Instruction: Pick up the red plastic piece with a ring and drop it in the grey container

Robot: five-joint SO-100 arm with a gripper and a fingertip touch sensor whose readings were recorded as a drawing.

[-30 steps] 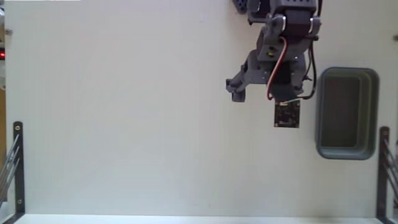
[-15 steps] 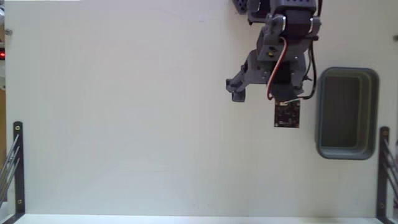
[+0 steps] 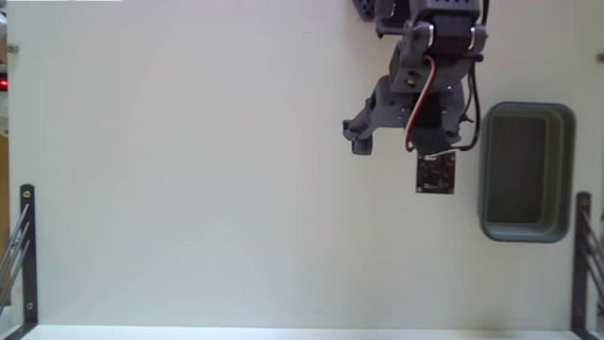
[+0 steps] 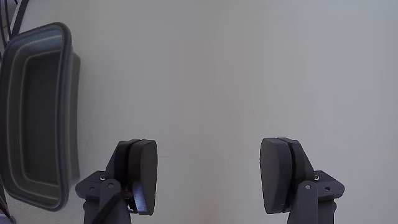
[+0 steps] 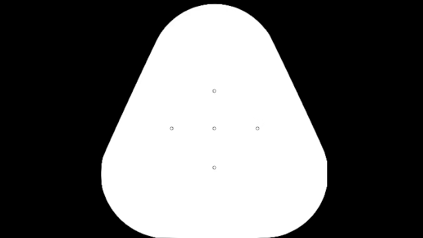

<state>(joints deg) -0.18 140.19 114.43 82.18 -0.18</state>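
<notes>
1. In the fixed view you look straight down on one grey arm (image 3: 425, 85) reaching in from the top edge of a pale table (image 3: 189, 189). A small circuit board (image 3: 435, 174) sits at its wrist, with red and black wires running up the arm. You cannot make out the fingertips here, since the arm's own body covers them. One grey container (image 3: 486, 170) lies just to the right of the arm, apart from it, with its long side running up and down the picture. Its darker inside shows nothing in it. Two dark metal brackets stand at the lower left (image 3: 24, 246) and lower right (image 3: 585, 255) edges.

2. In the wrist view you get what the other camera hides: the gripper (image 4: 208, 177) enters from the bottom edge with its two fingers (image 4: 144, 171) spread wide apart, nothing but bare table between them. The grey container (image 4: 67, 124) lies left of the left finger, close beside it but not touching, and the part of its inside you can see holds nothing.

3. You cannot see the red plastic piece with a ring in either view: not between the fingers, not on the table, not in the tray.
</notes>
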